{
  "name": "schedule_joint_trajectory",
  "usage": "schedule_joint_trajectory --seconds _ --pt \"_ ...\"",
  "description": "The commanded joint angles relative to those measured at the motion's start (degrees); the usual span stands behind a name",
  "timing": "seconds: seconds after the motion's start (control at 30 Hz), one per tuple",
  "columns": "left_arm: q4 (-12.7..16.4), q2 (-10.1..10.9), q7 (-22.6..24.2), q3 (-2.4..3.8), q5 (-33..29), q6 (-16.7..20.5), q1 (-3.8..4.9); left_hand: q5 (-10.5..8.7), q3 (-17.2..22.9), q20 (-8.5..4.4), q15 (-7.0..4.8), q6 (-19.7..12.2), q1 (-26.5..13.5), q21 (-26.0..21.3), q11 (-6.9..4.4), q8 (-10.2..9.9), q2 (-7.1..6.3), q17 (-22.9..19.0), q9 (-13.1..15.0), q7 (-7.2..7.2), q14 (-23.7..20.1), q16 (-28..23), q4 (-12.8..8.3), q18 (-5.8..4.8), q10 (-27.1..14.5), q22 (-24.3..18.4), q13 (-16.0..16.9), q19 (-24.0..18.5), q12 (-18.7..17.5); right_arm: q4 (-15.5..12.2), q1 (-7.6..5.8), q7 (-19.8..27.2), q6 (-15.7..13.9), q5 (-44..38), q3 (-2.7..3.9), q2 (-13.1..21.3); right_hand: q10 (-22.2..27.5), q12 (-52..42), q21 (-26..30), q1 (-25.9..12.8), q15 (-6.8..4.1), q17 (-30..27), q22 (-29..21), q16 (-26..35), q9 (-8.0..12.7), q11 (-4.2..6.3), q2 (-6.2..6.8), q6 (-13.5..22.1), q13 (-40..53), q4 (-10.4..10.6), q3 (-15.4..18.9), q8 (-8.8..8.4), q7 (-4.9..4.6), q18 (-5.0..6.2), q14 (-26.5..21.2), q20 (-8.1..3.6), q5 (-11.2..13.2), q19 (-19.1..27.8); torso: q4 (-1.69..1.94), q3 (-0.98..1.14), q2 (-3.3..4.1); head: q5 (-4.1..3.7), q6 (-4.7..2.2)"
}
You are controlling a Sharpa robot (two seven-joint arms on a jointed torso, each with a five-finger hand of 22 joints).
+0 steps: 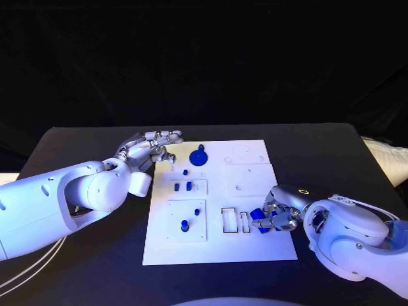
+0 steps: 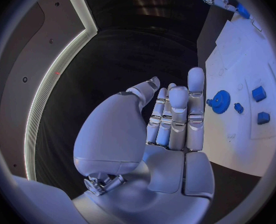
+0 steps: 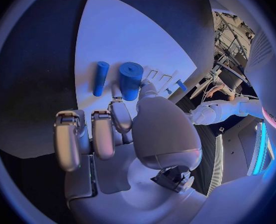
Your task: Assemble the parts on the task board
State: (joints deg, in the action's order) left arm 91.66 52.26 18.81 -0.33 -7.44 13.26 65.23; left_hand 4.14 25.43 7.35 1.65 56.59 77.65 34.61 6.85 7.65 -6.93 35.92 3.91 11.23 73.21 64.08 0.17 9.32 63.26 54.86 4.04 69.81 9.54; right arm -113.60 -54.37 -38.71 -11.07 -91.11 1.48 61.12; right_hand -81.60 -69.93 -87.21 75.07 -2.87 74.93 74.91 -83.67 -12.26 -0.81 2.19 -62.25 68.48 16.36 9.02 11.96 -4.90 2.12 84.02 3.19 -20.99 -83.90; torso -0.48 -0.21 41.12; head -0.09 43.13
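Two blue parts (image 1: 262, 220) half-hidden under right robot hand (image 1: 276, 217)

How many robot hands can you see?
2. The left hand sits by the task board's far left corner, holding nothing. The right hand is at its right edge, beside blue parts.

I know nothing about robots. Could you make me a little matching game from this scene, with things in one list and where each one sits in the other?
Things:
1. blue gear
2. left robot hand
3. right robot hand
4. white bag

Places:
A. at the board's near right edge
B. past the table's right edge
C. on the board's far part
D. holding nothing, at the board's far left corner

Pairs: 1-C, 2-D, 3-A, 4-B
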Motion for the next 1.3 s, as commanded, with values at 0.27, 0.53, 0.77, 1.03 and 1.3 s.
schedule_joint_trajectory --seconds 0.27,0.53,0.77,1.03,1.3 --pt "0.2 0.0 0.3 0.01 0.5 -1.0 0.0 0.12 -0.3 0.03 0.1 -0.4 -0.6 -0.3 -0.01 0.2 -0.06 0.0 0.1 -0.07 -0.2 -0.1 -0.1 0.82 -0.5 0.0 0.0 0.0 0.4 -0.4 0.86 -0.2 -4.0 -0.6 -0.41 0.2 -0.5 -0.7 -0.5 2.9 -0.99 4.8 11.9 -0.1 -1.4 1.06 -2.25 -1.5 5.4 -0.4 -0.6 1.22 0.73 -1.14 4.0 -0.46 -2.4 -3.5 0.03 -0.01 -0.03 -0.32 -0.3" --pt "0.1 -0.2 0.2 -0.01 0.5 -1.2 -0.09 0.12 -0.3 0.03 0.1 -0.4 -0.6 -0.3 -0.01 0.2 -0.06 0.0 0.1 -0.07 -0.2 -0.1 -0.1 0.82 -0.5 0.0 0.0 0.0 0.4 -2.8 0.69 2.4 -12.8 1.6 0.33 1.0 -0.5 -0.3 -0.5 3.2 -1.16 4.6 11.9 0.1 -2.1 1.21 -2.45 -1.3 5.4 -0.2 -0.3 1.29 0.85 -1.13 3.9 -0.67 -4.5 -3.5 0.16 -0.04 -0.12 -0.36 -0.47" --pt "0.0 -0.3 0.2 -0.02 0.5 -1.4 -0.19 0.12 -0.3 0.03 0.1 -0.4 -0.6 -0.3 -0.01 0.2 -0.06 0.0 0.1 -0.07 -0.2 -0.1 -0.1 0.82 -0.5 0.0 0.0 0.0 0.4 -3.2 0.56 4.1 -12.7 6.5 0.55 -0.4 -0.5 -0.1 -0.3 3.3 -1.19 4.0 11.7 0.4 -2.3 1.24 -2.63 -1.3 5.3 -0.1 -0.3 1.32 0.87 -1.06 3.8 -0.71 -5.0 -3.4 0.12 -0.06 0.01 -0.05 -0.71" --pt "0.1 -0.5 -0.2 -0.02 0.5 -1.9 -0.26 0.15 -0.3 0.04 0.09 -0.5 -0.6 -0.5 -0.01 0.3 0.04 -0.1 0.1 -0.08 -0.3 -0.2 0.0 0.87 -0.6 -0.2 0.1 0.0 0.5 -1.6 0.68 3.8 -6.1 9.5 0.56 -3.9 -0.4 0.7 0.0 0.7 -1.12 3.4 11.3 0.9 -3.2 1.15 -1.95 -1.3 5.1 0.3 1.6 1.36 0.8 -0.95 3.7 -0.69 -4.0 -3.1 0.24 -0.13 0.01 0.51 -0.28" --pt "0.1 -0.5 -0.7 -0.03 1.2 -2.3 -0.27 0.15 -0.3 0.04 0.09 -0.5 -0.6 -0.6 -0.01 0.3 0.05 -0.2 0.1 -0.08 -0.4 -0.2 0.0 0.89 -0.6 -0.2 0.0 -0.1 0.5 0.4 0.82 2.1 -4.5 8.6 0.5 -6.2 -0.7 0.8 -0.1 -1.1 -1.27 3.5 11.4 1.0 -4.0 1.35 -2.7 -1.9 5.4 0.3 2.6 1.71 1.1 -0.98 3.8 -0.77 -3.3 -3.1 0.17 -0.15 0.0 0.89 -0.19"
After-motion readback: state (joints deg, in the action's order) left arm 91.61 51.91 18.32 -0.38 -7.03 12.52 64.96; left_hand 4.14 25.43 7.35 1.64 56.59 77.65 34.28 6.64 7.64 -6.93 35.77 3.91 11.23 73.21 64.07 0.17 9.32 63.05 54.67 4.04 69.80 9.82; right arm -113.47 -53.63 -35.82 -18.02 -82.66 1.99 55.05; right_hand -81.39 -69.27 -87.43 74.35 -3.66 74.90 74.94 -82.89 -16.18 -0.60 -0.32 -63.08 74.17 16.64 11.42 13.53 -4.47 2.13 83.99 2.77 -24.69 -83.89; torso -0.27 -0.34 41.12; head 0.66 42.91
